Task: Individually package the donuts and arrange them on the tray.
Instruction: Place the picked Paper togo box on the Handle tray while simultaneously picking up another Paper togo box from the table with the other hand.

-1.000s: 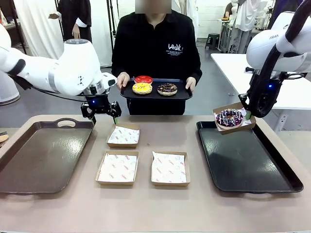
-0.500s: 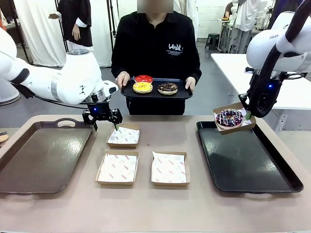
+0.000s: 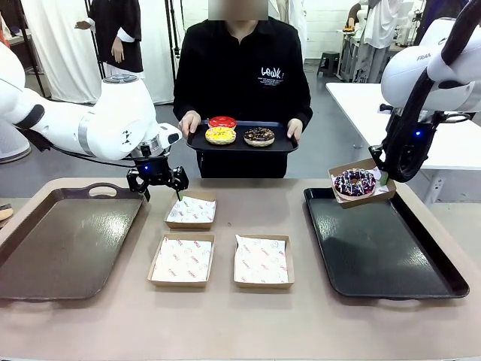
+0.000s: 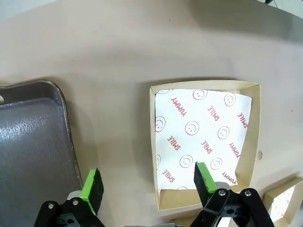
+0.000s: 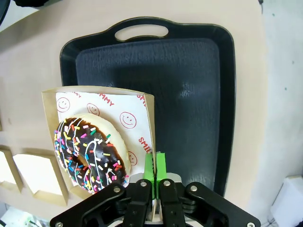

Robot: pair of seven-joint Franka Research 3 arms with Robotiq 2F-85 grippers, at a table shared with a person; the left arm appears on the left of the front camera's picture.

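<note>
Beige table [image 3: 225, 323]; right pincer [image 5: 155, 165] clamps box [image 5: 94, 89] rim, dark sprinkled donut [image 5: 87, 151] inside; left pincer [image 4: 147, 182] wide.

I see right gripper [image 5: 155, 172] at bottom edge, green pads pinched together on side wall of cardboard box [image 5: 97, 90]. Inside box: smiley-print paper liner [image 5: 128, 118] and dark donut [image 5: 90, 151] with coloured sprinkles and white icing lines. Box overlaps black tray [image 5: 189, 94], which has handle slot at far end. Lifted, not touching tray. Beige table [image 5: 38, 56] around. More boxes [image 5: 35, 182] at lower left, cut off by frame.
</note>
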